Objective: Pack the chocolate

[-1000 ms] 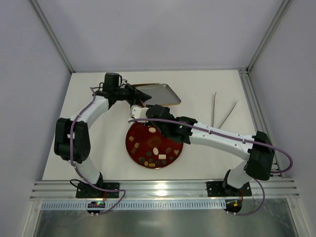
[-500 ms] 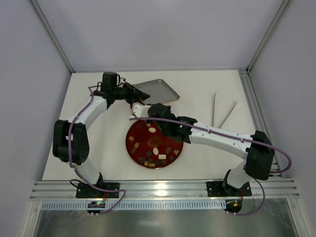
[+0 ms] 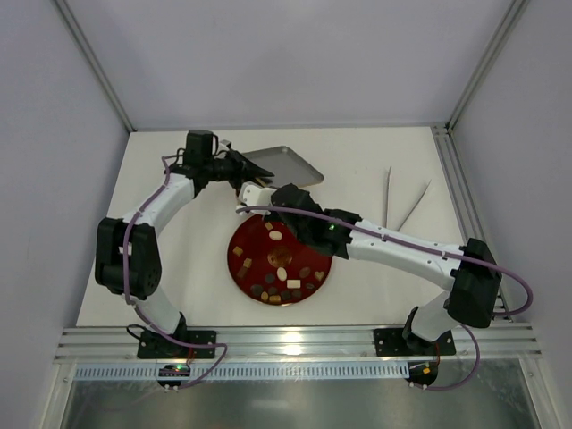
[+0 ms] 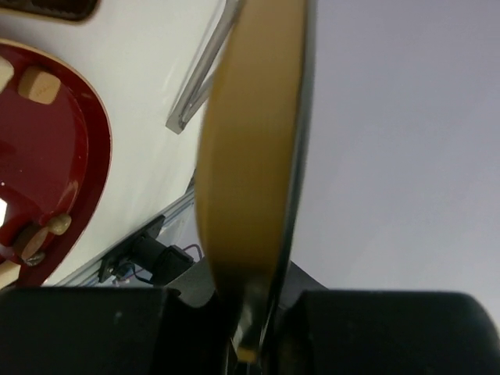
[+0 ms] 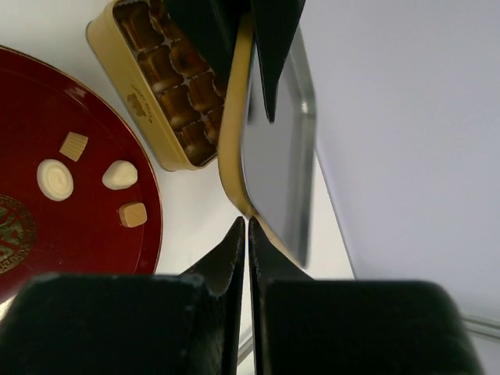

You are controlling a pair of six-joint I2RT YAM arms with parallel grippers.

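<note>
From above, the chocolate (image 3: 282, 273) is dark, tan and cream bits scattered on the red plate (image 3: 259, 246). It lies thickest along the near rim, the pieces pointing every which way. Left wrist view: the left fingers (image 4: 86, 328) clamp the gold lid (image 4: 250, 156), which stands on edge. Right wrist view: the right fingers (image 5: 230, 262) are pressed together, empty, beside that lid.

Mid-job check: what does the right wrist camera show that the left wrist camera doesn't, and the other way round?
Right wrist only: the gold box with its gridded compartments open to view, and the left gripper clamped on the lid from above. Left wrist only: the lid seen edge-on, plus a thin metal strip on the table behind it. Both: the lifted lid, the red plate and a few chocolates on it.
</note>
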